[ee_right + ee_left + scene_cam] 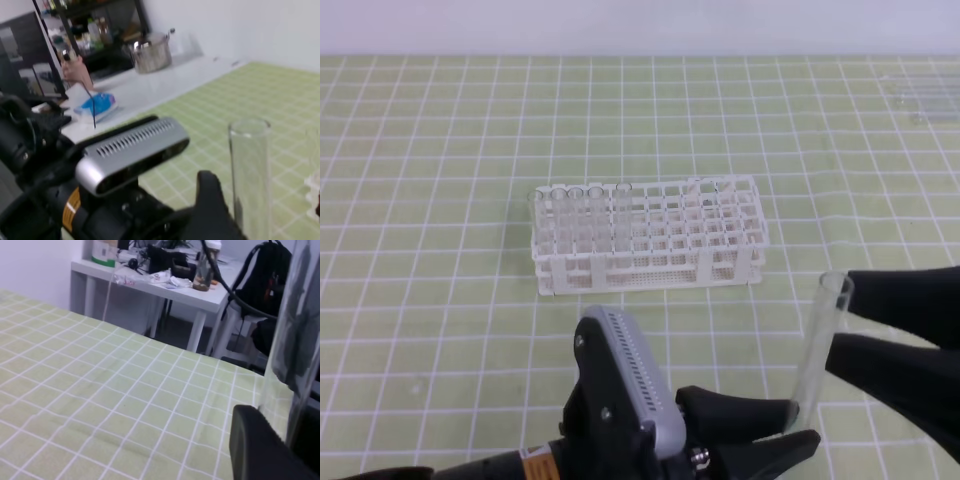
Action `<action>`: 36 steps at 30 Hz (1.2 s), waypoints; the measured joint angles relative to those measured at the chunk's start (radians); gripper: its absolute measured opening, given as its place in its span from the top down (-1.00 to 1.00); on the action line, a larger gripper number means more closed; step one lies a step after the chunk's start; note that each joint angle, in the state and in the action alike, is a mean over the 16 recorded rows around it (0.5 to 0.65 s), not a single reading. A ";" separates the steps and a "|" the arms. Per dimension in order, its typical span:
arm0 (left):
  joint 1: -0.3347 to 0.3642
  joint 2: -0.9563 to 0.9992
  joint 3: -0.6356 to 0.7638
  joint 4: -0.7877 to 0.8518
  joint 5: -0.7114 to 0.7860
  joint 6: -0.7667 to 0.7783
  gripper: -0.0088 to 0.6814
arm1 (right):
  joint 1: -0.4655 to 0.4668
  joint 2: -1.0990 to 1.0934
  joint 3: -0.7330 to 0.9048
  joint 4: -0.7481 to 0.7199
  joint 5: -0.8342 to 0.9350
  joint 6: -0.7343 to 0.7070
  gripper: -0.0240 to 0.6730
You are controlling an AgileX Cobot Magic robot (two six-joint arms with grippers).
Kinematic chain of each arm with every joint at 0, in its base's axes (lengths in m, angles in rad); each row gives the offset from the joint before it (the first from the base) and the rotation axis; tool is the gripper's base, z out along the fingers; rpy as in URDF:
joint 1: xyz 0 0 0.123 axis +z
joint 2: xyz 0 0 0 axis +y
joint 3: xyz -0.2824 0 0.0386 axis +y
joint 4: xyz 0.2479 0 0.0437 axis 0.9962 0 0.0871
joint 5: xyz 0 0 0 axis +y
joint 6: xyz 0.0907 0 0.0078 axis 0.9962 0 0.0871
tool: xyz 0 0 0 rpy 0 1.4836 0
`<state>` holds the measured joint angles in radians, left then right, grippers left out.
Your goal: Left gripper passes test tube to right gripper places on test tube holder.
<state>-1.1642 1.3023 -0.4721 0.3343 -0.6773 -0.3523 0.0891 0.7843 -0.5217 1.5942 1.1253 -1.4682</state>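
Test tube holder (650, 245) mid-table with five tubes at far-left; test tube (817, 350) upright near-right, pinched low by left gripper (798, 427), between spread right gripper (842, 322) fingers; orange-and-white label (535, 466) unreadable.

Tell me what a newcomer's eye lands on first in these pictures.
First, the clear test tube standing nearly upright at lower right, its base between the left gripper fingers, with the right gripper around its upper part. Next, the white test tube holder mid-table, several tubes standing at its left end.
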 joint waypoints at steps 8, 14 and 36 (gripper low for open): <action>0.000 0.002 0.000 -0.039 -0.004 0.014 0.71 | 0.000 0.000 0.000 0.035 0.001 -0.027 -0.24; 0.000 0.003 0.000 -0.039 -0.004 0.015 0.73 | 0.000 0.000 0.000 0.043 0.002 -0.040 -0.24; 0.000 0.018 0.000 -0.040 -0.005 0.018 0.72 | 0.037 0.112 -0.005 0.086 0.062 -0.134 -0.20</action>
<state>-1.1642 1.3204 -0.4724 0.2939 -0.6823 -0.3339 0.1263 0.8965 -0.5271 1.6802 1.1870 -1.6025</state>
